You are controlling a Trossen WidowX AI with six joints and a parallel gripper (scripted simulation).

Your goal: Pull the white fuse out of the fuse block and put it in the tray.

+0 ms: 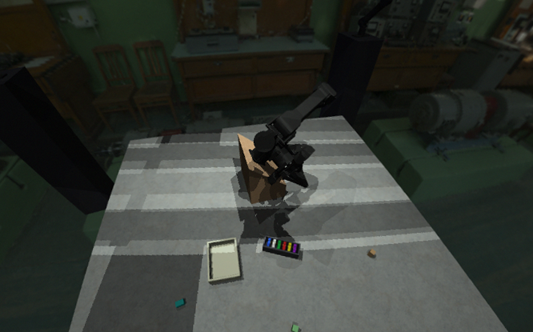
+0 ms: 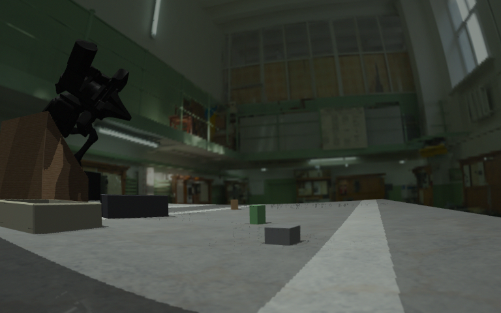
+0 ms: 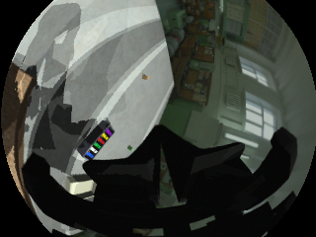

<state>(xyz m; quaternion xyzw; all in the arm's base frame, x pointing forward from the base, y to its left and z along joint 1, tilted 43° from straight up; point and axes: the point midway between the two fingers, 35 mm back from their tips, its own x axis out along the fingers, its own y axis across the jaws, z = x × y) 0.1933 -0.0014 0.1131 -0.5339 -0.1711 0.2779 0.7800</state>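
My black, wedge-shaped fingers are closed narrow, tips together with nothing between them; this is my gripper (image 1: 305, 184) (image 2: 129, 118) (image 3: 158, 128), raised above the mottled grey tabletop (image 1: 354, 295) (image 2: 221, 272) (image 3: 123, 114). Beside my arm stands a brown, wood-grained block with a sloping face (image 1: 258, 190) (image 2: 25, 158) (image 3: 12, 104).

Well apart from my tips, the white fuse (image 1: 273, 243) (image 3: 94, 150) sits in the fuse block (image 1: 281, 252) (image 2: 134, 205) (image 3: 89, 140), a dark, oblong holder. It shares the row with coloured fuses: blue on one side of it, then green, red, yellow and purple on the other.

Near the block lies the tray (image 1: 224, 262) (image 2: 66, 217) (image 3: 80, 187), cream, rectangular and low-walled, its smooth bare floor open to view from above. A small green block (image 1: 295, 328) (image 2: 257, 214) (image 3: 129, 147), a tan one and a teal one lie scattered about the tabletop.
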